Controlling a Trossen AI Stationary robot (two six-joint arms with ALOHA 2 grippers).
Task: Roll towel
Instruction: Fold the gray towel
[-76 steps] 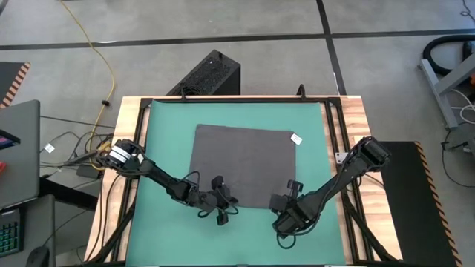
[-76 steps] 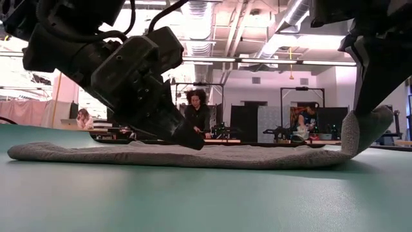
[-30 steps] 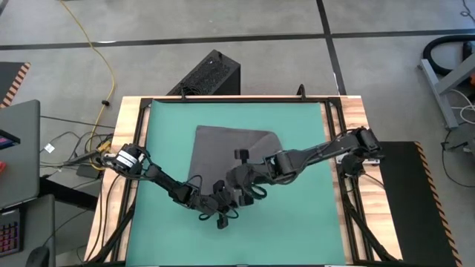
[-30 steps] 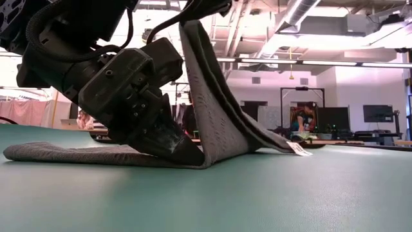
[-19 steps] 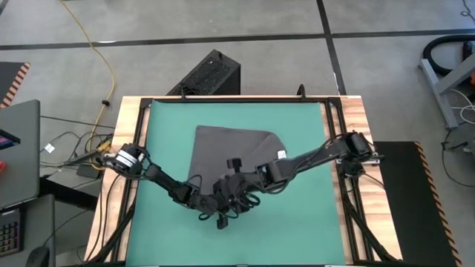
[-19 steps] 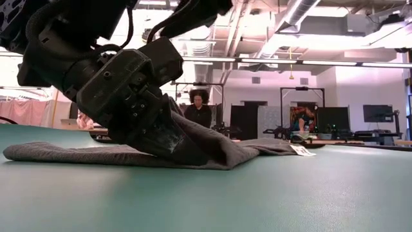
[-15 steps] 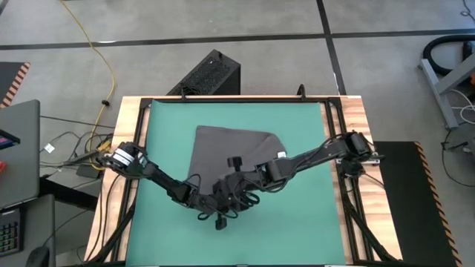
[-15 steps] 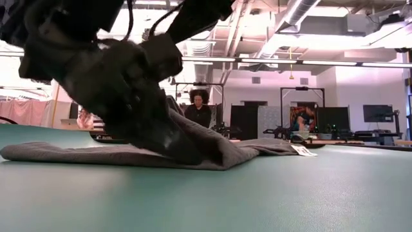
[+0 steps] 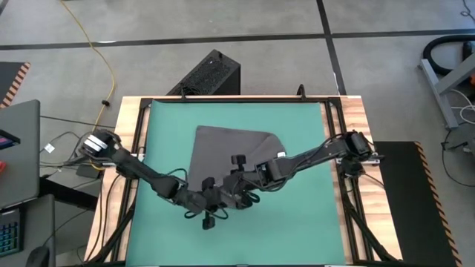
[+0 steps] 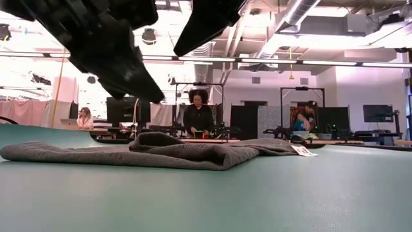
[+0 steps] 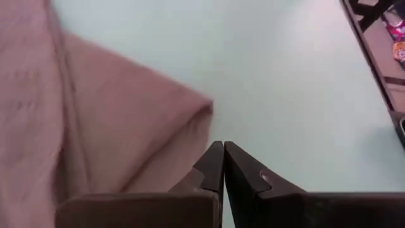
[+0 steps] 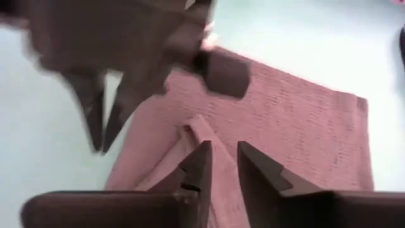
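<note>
The dark grey towel point(image 9: 226, 157) lies on the green mat point(image 9: 307, 215) with its right side folded over toward the middle. The left tool point(image 9: 210, 199) and the right tool point(image 9: 234, 190) meet close together at the towel's near edge.

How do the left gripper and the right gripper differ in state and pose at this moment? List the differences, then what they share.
The left gripper has its fingers pressed shut, while the right gripper shows a gap between its fingers. The left gripper points past the towel's corner at the bare green mat; the right gripper points at the towel's folded-over part. Shared: both hang above the towel's near edge, close together, holding nothing.
</note>
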